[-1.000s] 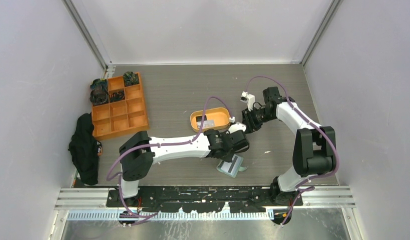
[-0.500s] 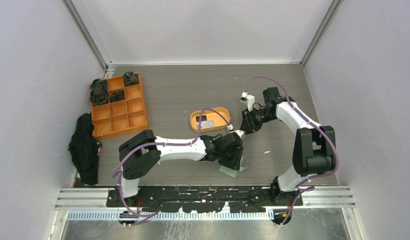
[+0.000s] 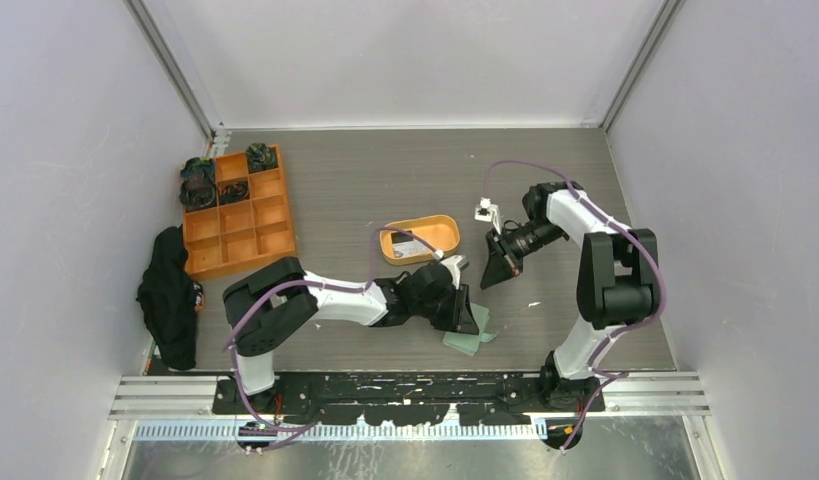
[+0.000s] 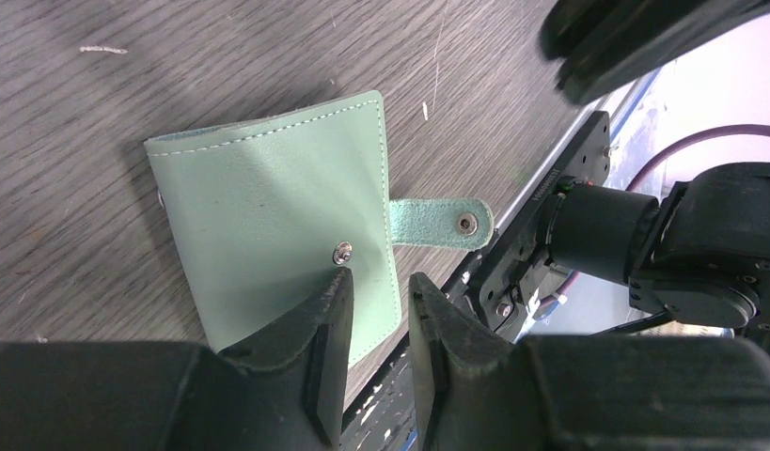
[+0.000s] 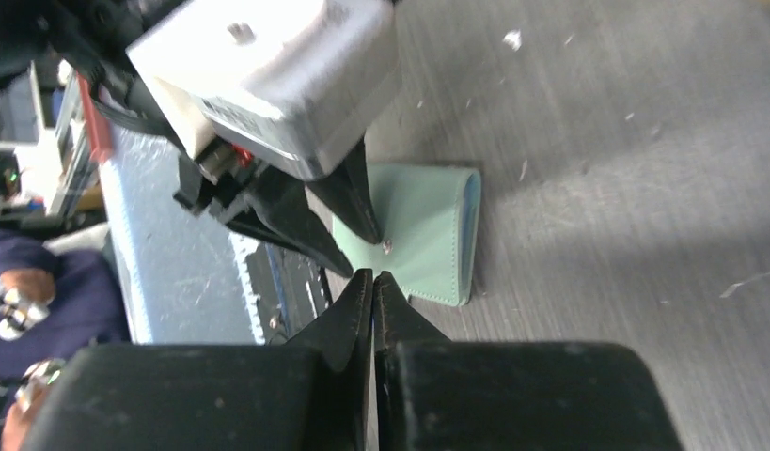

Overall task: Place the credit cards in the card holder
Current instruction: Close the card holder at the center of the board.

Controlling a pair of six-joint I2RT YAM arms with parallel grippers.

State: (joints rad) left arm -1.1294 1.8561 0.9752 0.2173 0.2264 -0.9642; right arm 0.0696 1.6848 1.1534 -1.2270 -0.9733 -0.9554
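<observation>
The card holder (image 4: 268,216) lies folded shut on the table (image 3: 365,190), on the near side of the orange oval tray (image 3: 447,232) and slightly to its right. Nothing can go into it as it lies. The left hand (image 4: 376,282) hangs low over it on the side towards the tray. Its fingers (image 4: 329,319) are a narrow gap apart with nothing between them, and one tip sits at the metal stud (image 4: 341,252). I judge it is there to pin or lift the top flap. The right hand (image 5: 373,279) hangs just off the tray's right end, apart from the holder, with its fingers pressed together and no card showing between them. It is moving, but out of the left hand's way. A pale credit card (image 3: 409,247) lies inside the tray. The holder is close to square, so it has hardly any long axis. Its undone snap tab (image 4: 442,219) gives the heading, sticking out flat away from the tray towards the right arm's base (image 3: 570,372). The right wrist view shows a blue strip (image 5: 470,202) along one edge; I cannot tell whether it is lining or a card.
</observation>
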